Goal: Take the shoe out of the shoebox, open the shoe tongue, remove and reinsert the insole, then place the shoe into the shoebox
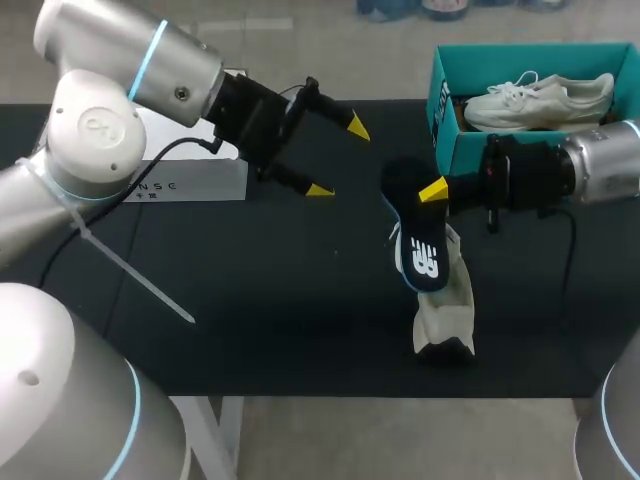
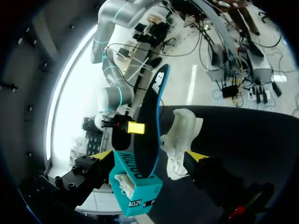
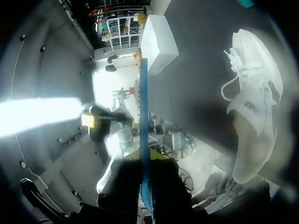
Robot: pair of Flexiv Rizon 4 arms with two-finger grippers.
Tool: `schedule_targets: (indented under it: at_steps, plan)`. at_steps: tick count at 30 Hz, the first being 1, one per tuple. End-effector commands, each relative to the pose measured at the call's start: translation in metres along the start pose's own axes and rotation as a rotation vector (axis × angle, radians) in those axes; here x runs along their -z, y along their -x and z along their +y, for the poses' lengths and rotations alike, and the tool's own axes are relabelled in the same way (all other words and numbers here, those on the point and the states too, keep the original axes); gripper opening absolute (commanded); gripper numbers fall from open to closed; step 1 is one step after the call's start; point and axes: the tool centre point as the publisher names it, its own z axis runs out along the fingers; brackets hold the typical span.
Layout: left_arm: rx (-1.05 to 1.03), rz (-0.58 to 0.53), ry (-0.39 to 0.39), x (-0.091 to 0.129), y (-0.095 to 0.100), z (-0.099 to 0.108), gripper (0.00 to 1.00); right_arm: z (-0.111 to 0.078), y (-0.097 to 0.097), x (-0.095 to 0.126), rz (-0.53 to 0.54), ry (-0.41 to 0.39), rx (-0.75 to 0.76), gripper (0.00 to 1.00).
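Note:
My right gripper (image 1: 432, 190) is shut on the toe half of a dark insole (image 1: 416, 248), which hangs above the table with its heel end free. In the right wrist view the insole (image 3: 144, 107) shows edge-on as a thin blue line between the fingers of the gripper (image 3: 145, 161). Just under it a white shoe (image 1: 446, 312) lies on the black table; the shoe (image 3: 252, 102) is beside the right gripper. My left gripper (image 1: 338, 158) hangs open and empty to the left of the insole. From the left wrist, the insole (image 2: 152, 126) and shoe (image 2: 180, 140) lie ahead of the gripper (image 2: 148, 156).
A teal shoebox (image 1: 445, 110) stands at the back right with a second white shoe (image 1: 540, 100) inside. It shows as a teal box (image 2: 135, 186) in the left wrist view. A white lid (image 1: 190, 180) lies at the back left under my left arm.

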Motion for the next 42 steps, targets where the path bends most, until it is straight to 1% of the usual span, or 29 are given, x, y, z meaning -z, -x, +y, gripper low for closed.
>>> schedule_targets:
  at_steps: [1, 3, 4, 5, 6, 8, 9, 11, 12, 16, 21, 25, 26, 30, 32, 34, 42]
  plan:
    - [-0.002, -0.001, 0.001, 0.000, -0.001, 0.000, 1.00, -0.001, 0.000, -0.001, -0.002, 0.003, -0.001, 0.00]
    - [-0.002, -0.001, 0.001, 0.000, -0.001, 0.000, 1.00, -0.001, 0.000, -0.001, -0.002, 0.003, -0.001, 0.00]
    - [-0.022, -0.054, -0.013, -0.001, 0.000, -0.001, 1.00, -0.001, 0.000, -0.001, -0.002, 0.003, -0.001, 0.00]
    - [-0.042, -0.079, 0.028, -0.002, 0.000, -0.002, 1.00, -0.001, 0.000, -0.001, -0.002, 0.003, -0.001, 0.00]
    - [-0.080, -0.096, 0.044, -0.003, 0.000, -0.005, 1.00, -0.001, 0.000, -0.001, -0.002, 0.003, -0.001, 0.00]
    - [-0.134, -0.169, 0.027, -0.006, 0.000, -0.010, 1.00, -0.001, 0.000, -0.001, -0.002, 0.003, -0.001, 0.00]
    - [-0.152, -0.194, 0.045, -0.006, 0.000, -0.012, 1.00, -0.001, 0.000, -0.001, -0.002, 0.003, -0.001, 0.00]
    - [-0.171, -0.243, 0.027, -0.011, -0.001, -0.016, 1.00, -0.001, 0.000, -0.001, -0.002, 0.003, -0.001, 0.00]
    - [-0.194, -0.270, 0.033, -0.013, -0.002, -0.018, 1.00, -0.001, 0.000, -0.001, -0.002, 0.003, -0.001, 0.00]
    - [-0.232, -0.339, 0.008, -0.023, -0.007, -0.027, 1.00, -0.001, 0.000, -0.001, -0.002, 0.003, -0.001, 0.00]
    - [-0.189, -0.356, 0.007, -0.030, -0.024, -0.026, 1.00, -0.001, 0.000, -0.001, -0.002, 0.003, -0.001, 0.00]
    - [-0.185, -0.379, -0.018, -0.034, -0.029, -0.027, 1.00, -0.001, 0.000, -0.001, -0.002, 0.003, -0.001, 0.00]
    - [-0.187, -0.391, -0.029, -0.036, -0.029, -0.028, 1.00, -0.001, 0.000, -0.001, -0.002, 0.003, -0.001, 0.00]
    - [-0.211, -0.427, -0.026, -0.043, -0.024, -0.027, 1.00, -0.001, 0.000, -0.001, -0.002, 0.003, -0.001, 0.00]
    - [-0.243, -0.458, -0.042, -0.046, -0.020, -0.027, 1.00, -0.001, 0.000, -0.001, -0.002, 0.003, -0.001, 0.00]
    - [-0.247, -0.464, -0.032, -0.050, -0.018, -0.025, 1.00, -0.001, 0.000, -0.001, -0.002, 0.003, -0.001, 0.00]
    - [-0.242, -0.489, -0.059, -0.070, -0.011, -0.023, 1.00, -0.001, 0.000, -0.001, -0.002, 0.003, -0.001, 0.00]
